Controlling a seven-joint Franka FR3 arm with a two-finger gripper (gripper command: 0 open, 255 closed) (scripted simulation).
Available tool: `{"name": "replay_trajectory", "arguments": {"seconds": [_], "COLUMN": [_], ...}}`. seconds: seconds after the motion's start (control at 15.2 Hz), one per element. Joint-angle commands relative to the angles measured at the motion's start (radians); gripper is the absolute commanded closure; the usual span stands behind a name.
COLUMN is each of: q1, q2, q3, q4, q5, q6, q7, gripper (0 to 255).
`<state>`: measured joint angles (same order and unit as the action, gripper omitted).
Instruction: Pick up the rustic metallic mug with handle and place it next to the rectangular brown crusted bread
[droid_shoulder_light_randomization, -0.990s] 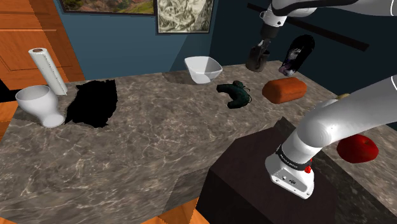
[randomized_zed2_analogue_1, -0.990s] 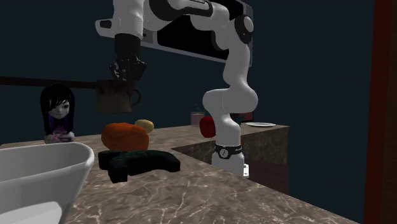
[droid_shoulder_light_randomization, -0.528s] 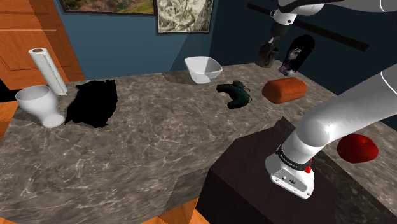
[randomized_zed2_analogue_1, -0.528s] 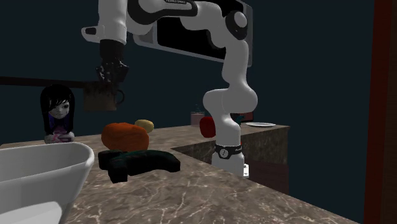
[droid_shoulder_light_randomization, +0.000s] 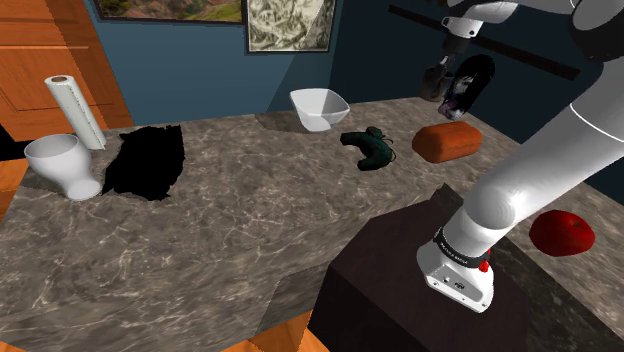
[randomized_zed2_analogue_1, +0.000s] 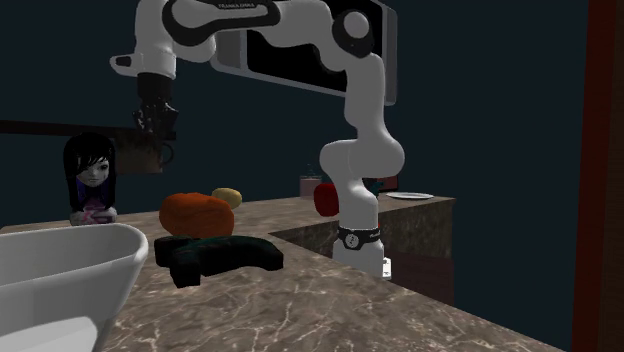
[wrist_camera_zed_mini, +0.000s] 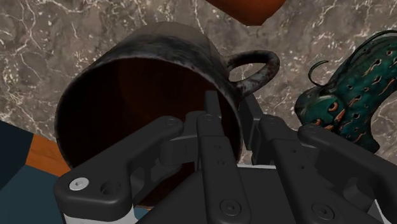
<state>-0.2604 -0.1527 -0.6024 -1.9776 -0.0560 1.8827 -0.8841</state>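
A dark, worn metallic mug (wrist_camera_zed_mini: 146, 76) with a loop handle (wrist_camera_zed_mini: 257, 67) hangs in the air, and my gripper (wrist_camera_zed_mini: 232, 114) is shut on its rim beside the handle, one finger inside and one outside. In the shoulder view the gripper (droid_shoulder_light_randomization: 447, 68) holds the mug (droid_shoulder_light_randomization: 434, 82) above and behind the brown bread (droid_shoulder_light_randomization: 447, 140), close to a dark-haired doll (droid_shoulder_light_randomization: 471, 84). The second exterior view has the mug (randomized_zed2_analogue_1: 140, 155) left of and above the bread (randomized_zed2_analogue_1: 195, 213), under the gripper (randomized_zed2_analogue_1: 153, 122).
A dark green figure (droid_shoulder_light_randomization: 370, 147) lies left of the bread and a white bowl (droid_shoulder_light_randomization: 319, 108) stands behind it. A paper roll (droid_shoulder_light_randomization: 73, 110), a white vase (droid_shoulder_light_randomization: 62, 165) and a black area (droid_shoulder_light_randomization: 145, 160) are far left. A red object (droid_shoulder_light_randomization: 562, 232) lies beside the stand (droid_shoulder_light_randomization: 420, 290).
The arm has carried the mug toward the shoulder view's right, from left of the bread to behind it near the doll. In the second exterior view it went left.
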Motion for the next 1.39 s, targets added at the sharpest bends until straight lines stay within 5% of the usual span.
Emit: {"name": "replay_trajectory", "arguments": {"seconds": [0.0, 0.53, 1.06, 1.12, 1.19, 1.32], "q1": [-0.011, -0.148, -0.453, -0.505, -0.625, -0.602], "q2": [0.061, 0.376, 0.743, 0.798, 0.926, 0.906], "q3": [-0.035, -0.131, -0.096, -0.083, -0.052, -0.053], "q4": [0.06, 0.371, 0.865, 0.958, 1.192, 1.124], "q5": [0.035, 0.25, 0.466, 0.491, 0.542, 0.531], "q6": [-0.008, -0.09, -0.282, -0.319, -0.412, -0.37], "q7": [-0.062, -0.329, -0.489, -0.495, -0.489, -0.499], "gripper": [255, 255, 255, 255, 255, 255]}}
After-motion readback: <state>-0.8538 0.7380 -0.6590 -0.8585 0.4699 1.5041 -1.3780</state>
